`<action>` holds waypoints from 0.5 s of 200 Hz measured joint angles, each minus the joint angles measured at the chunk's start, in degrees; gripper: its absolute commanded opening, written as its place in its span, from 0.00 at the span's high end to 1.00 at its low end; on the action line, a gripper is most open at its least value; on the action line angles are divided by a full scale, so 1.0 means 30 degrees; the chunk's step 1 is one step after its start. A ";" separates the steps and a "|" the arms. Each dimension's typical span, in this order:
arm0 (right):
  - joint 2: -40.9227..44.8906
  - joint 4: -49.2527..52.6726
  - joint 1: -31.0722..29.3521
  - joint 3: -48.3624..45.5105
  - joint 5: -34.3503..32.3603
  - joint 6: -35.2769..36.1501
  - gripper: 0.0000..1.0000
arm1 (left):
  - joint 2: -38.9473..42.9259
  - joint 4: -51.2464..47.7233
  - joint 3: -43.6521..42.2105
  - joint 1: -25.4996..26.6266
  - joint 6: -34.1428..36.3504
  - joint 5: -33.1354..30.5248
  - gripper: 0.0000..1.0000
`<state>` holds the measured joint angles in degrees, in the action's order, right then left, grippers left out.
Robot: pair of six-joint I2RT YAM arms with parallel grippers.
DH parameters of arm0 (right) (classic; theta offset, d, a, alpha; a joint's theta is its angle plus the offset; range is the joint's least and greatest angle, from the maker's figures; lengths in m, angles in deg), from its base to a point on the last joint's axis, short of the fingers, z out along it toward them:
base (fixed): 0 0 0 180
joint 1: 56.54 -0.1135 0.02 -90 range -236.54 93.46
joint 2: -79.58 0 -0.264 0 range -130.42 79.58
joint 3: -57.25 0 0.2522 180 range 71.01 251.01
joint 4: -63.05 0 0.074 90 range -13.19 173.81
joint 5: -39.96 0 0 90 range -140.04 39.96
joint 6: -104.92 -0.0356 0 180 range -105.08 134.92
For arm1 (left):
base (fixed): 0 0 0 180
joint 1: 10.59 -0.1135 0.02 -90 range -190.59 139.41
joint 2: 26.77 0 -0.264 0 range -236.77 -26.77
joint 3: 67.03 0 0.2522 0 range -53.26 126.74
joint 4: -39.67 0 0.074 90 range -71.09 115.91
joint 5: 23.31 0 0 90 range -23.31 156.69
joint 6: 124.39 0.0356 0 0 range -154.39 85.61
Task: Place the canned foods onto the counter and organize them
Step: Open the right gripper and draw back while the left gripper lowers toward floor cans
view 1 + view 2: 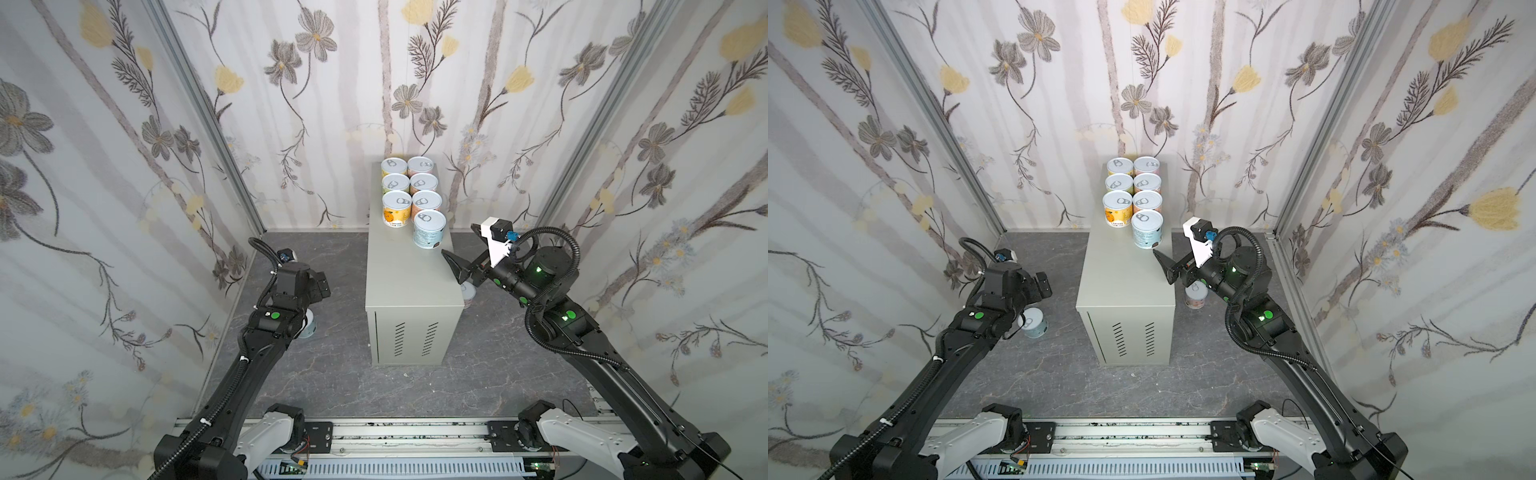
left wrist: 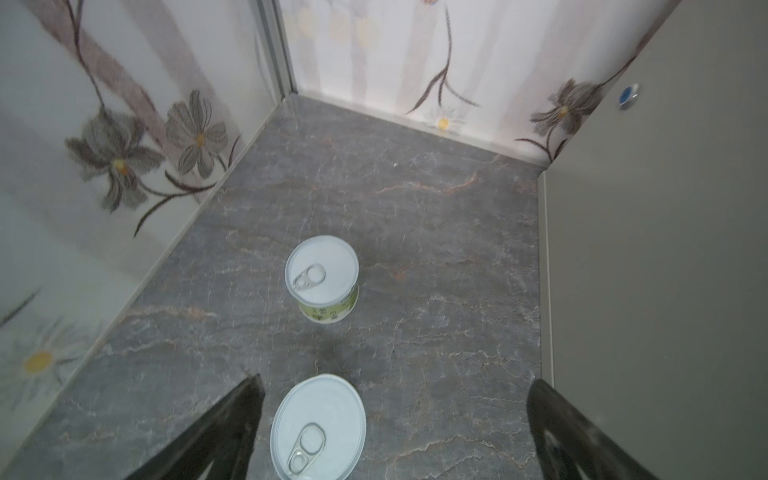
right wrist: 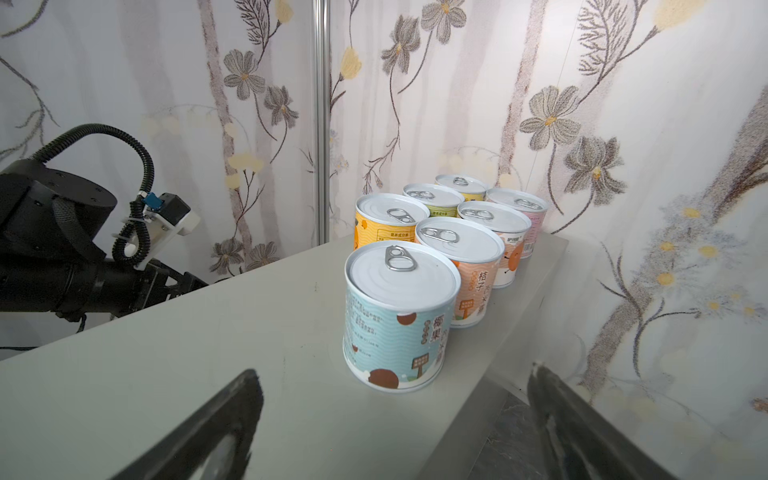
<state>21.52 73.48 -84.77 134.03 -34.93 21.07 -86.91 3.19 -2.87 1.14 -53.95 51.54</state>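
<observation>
Seven cans (image 1: 424, 183) stood two abreast at upper centre, on the desk (image 1: 409, 282). Right gripper (image 3: 392, 372) was spread, empty, facing the light blue can (image 3: 399, 316). Left gripper (image 2: 395, 382) was spread, empty, above two floor cans (image 2: 322, 270).

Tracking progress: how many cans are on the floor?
3. Left of the counter: green can, second can. Right of it: third can. More may be hidden.

A staged robot lab booth. Floral wallpaper panels (image 1: 104, 166) stand between aluminium posts (image 1: 210, 116); robot arms (image 1: 249, 365) mount on a slotted rail (image 1: 407, 432).
</observation>
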 measured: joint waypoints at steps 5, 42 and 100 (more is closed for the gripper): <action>0.0117 0.0058 0.0044 -0.0029 0.0000 0.0066 0.00 | 0.0000 -0.0087 -0.0255 -0.0240 -0.0291 0.0117 0.00; 0.0896 0.0554 0.0335 -0.0459 0.0000 0.0255 0.00 | -0.0277 -0.0335 -0.1457 -0.1800 -0.1698 0.1515 0.00; 0.0721 0.0925 0.0816 -0.0663 0.0350 0.0335 0.00 | -0.2477 -0.0342 -0.2091 -0.3082 -0.2361 0.3249 0.00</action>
<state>23.68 76.25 -82.32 132.04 -33.88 22.08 -94.34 2.16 -9.15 -8.11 -61.03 61.28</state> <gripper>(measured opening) 0.996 0.998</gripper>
